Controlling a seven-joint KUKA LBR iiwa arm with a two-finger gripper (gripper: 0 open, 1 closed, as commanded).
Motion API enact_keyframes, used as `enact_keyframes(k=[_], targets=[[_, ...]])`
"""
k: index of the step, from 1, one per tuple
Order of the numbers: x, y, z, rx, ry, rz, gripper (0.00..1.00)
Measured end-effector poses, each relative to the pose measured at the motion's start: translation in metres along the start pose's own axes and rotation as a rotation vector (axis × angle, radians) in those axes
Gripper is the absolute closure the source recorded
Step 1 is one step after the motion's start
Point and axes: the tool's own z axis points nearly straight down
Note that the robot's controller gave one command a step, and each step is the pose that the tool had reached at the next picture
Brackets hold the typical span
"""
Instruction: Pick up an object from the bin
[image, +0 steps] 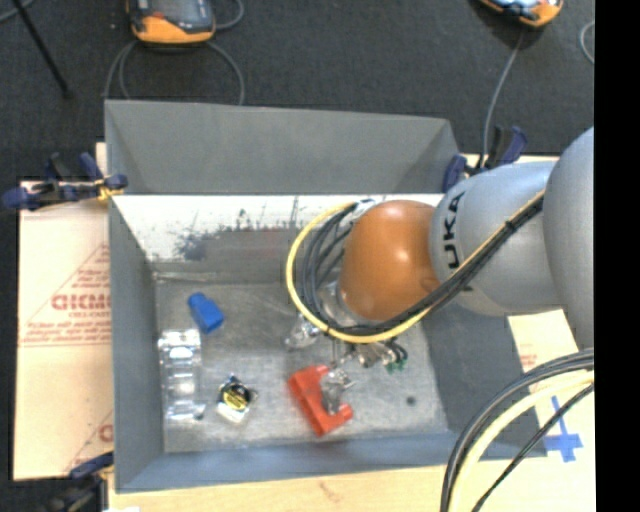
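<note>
Jaws of metal hang low over the right half of the bin floor, directly above the upper end of a red plastic piece (320, 402), and whether they are released or clenched I cannot tell, since the wrist hides most of them; nor can I tell whether they touch the red piece or merely stand just over it. That red piece is angular, something like a bent bracket, and lies flat near the front wall of the grey metal bin (130, 330), a little right of the middle. To its left, also near the front, sits a small yellow, black and silver thing (234, 398), and just beside that, further left, a clear plastic piece (180, 375) stretches along the left side of the floor. Beyond the clear piece, toward the back and apart from it, lies a blue block (206, 312). Above the jaws swells the rounded orange cover (385, 258) on the wrist, ringed by a loop of yellow and dark cables (295, 280). Behind it the thick grey arm (510, 235) comes in over the right rim.
</note>
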Motion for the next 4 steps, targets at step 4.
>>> enact_keyframes(k=[4], targets=[[0.008,-0.015,-0.052,0.004,0.005,-0.092,1.00]])
